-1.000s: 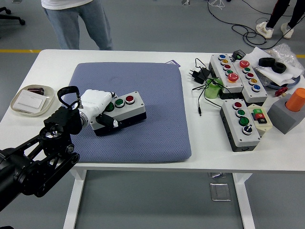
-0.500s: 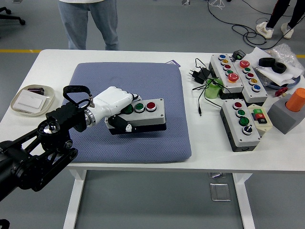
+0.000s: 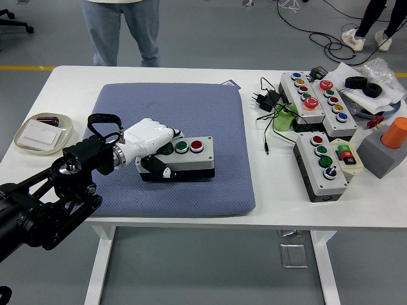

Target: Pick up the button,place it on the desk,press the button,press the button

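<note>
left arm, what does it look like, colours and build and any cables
The left arm is black, built of chunky jointed segments with a round silver-centred joint near the wrist. A black cable loop arches over the wrist. A short silver cuff joins it to the left hand, which has a smooth white shell over the back and black finger parts underneath. No markings are legible.
</note>
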Available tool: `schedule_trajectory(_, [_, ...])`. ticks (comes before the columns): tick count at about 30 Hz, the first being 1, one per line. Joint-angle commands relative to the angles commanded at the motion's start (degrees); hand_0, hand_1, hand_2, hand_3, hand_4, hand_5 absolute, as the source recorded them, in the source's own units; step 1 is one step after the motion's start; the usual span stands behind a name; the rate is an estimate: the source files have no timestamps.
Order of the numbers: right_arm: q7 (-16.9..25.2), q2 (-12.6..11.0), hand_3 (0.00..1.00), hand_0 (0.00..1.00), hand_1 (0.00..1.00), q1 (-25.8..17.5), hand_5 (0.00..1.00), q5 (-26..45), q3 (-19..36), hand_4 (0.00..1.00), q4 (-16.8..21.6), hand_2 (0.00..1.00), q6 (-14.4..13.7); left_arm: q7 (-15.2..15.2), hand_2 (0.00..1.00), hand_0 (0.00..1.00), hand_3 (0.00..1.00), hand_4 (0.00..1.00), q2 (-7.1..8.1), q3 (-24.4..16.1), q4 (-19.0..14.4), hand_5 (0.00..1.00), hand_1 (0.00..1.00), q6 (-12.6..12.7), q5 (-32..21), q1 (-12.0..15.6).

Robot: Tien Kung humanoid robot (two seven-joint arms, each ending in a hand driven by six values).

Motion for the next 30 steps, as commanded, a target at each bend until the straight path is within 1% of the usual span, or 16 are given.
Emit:
schedule_trajectory(3, [-0.07, 0.05, 0.582, 0.631, 0.466, -0.01, 0.013, -0.03, 0.06, 0.270, 0.00, 0.526, 0.00, -0.42, 0.307, 0.534, 0.337, 0.538, 0.14, 0.17, 0.02, 0.002, 0.377, -0.06, 0.00, 0.10])
schedule_trajectory(4, [-0.09, 0.06, 0.582, 0.631, 0.466, -0.01, 0.013, -0.03, 0.04, 0.270, 0.00, 0.526, 0.01, -0.58, 0.460, 0.534, 0.490, 0.539, 0.18, 0.19, 0.00, 0.002, 0.488, -0.13, 0.00, 0.15])
schedule_trajectory(9, [-0.09, 0.06, 0.582, 0.631, 0.466, -0.02, 0.013, -0.08, 0.01, 0.270, 0.00, 0.526, 0.05, -1.12, 0.460, 0.534, 0.490, 0.539, 0.37, 0.29, -0.22, 0.002, 0.488, -0.14, 0.00, 0.31])
schedule_trajectory(10, [-0.10, 0.06, 0.582, 0.631, 0.466, -0.03, 0.012, -0.10, -0.01, 0.270, 0.00, 0.526, 0.07, -1.25, 0.576, 0.505, 0.749, 0.689, 0.40, 0.41, -0.20, 0.012, 0.505, -0.05, 0.00, 0.32])
schedule_trajectory(15, [-0.23, 0.15, 0.582, 0.631, 0.466, -0.03, 0.012, -0.26, 0.04, 0.270, 0.00, 0.526, 0.10, -1.00, 0.576, 0.505, 0.749, 0.689, 0.34, 0.94, 0.14, 0.012, 0.505, 0.62, 0.00, 0.25])
schedule_trajectory(16, [-0.24, 0.16, 0.582, 0.631, 0.467, -0.02, 0.013, -0.22, 0.01, 0.270, 0.00, 0.527, 0.11, -1.00, 0.693, 0.458, 0.811, 0.847, 0.36, 1.03, 0.17, 0.182, 0.610, 0.75, 0.00, 0.24])
schedule_trajectory(21, [-0.26, 0.20, 0.582, 0.631, 0.467, 0.01, 0.013, -0.21, -0.03, 0.270, 0.00, 0.527, 0.12, -1.31, 0.693, 0.458, 0.811, 0.847, 0.33, 1.36, 0.24, 0.182, 0.610, 0.95, 0.00, 0.24])
schedule_trajectory(22, [-0.27, 0.21, 0.582, 0.631, 0.467, 0.02, 0.012, -0.19, -0.06, 0.270, 0.00, 0.527, 0.12, -1.32, 0.760, 0.448, 0.837, 0.945, 0.31, 1.39, 0.23, 0.328, 0.650, 0.93, 0.00, 0.26])
schedule_trajectory(27, [-0.22, 0.20, 0.582, 0.631, 0.467, 0.03, 0.012, -0.01, -0.24, 0.270, 0.00, 0.527, 0.14, -1.37, 0.760, 0.448, 0.837, 0.945, 0.31, 1.38, 0.03, 0.328, 0.650, 0.09, 0.00, 0.33])
schedule_trajectory(28, [-0.21, 0.20, 0.582, 0.631, 0.466, 0.03, 0.011, -0.01, -0.26, 0.269, 0.00, 0.527, 0.15, -1.35, 0.871, 0.597, 0.888, 0.998, 0.29, 1.35, 0.05, 0.469, 0.778, -0.20, 0.00, 0.35])
schedule_trajectory(30, [-0.21, 0.19, 0.582, 0.631, 0.466, 0.02, 0.011, -0.02, -0.27, 0.269, 0.00, 0.527, 0.15, -1.21, 0.871, 0.597, 0.888, 0.998, 0.27, 1.30, 0.05, 0.469, 0.778, -0.51, 0.00, 0.40])
